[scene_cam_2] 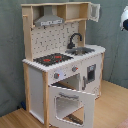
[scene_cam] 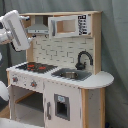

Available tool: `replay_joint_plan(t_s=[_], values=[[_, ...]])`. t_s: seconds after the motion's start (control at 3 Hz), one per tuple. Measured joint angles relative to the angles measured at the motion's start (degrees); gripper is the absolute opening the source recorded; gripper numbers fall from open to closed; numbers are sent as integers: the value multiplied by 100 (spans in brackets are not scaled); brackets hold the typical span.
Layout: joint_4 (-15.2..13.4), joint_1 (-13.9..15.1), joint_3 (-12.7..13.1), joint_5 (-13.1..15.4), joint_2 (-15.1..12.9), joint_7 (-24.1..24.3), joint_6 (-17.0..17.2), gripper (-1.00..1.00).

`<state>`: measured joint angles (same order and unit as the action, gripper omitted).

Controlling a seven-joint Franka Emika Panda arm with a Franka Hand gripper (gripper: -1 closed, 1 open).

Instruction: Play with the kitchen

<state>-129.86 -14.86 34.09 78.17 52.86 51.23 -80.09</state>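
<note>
kitchen [scene_cam_2: 65, 60]: upright, long axis vertical | oven door [scene_cam_2: 72, 105]: swung open | gripper: fingers unseen, cannot tell

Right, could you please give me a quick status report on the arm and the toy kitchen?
Arm raised beside the kitchen, clear of it. Oven door hanging open, upper cabinet door open. Nothing in the way.

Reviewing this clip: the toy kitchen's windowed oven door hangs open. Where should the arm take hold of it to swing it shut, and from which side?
Probably the free side edge of the white windowed oven door, approached from the front. In the second exterior view the door is hinged at its left side and swings outward, so that edge is exposed and farthest from the hinge. A grey handle can be made out near the door's top.
</note>
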Motion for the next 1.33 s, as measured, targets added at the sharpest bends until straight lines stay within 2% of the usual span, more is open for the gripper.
replay_joint_plan(t_s=[0.67,1.0,1.33], values=[[-383,-202,-745,14,281,254,-1046,100],[-535,-206,-1028,15,438,253,-1614,100],[-566,-206,-1087,15,467,250,-1748,100]])
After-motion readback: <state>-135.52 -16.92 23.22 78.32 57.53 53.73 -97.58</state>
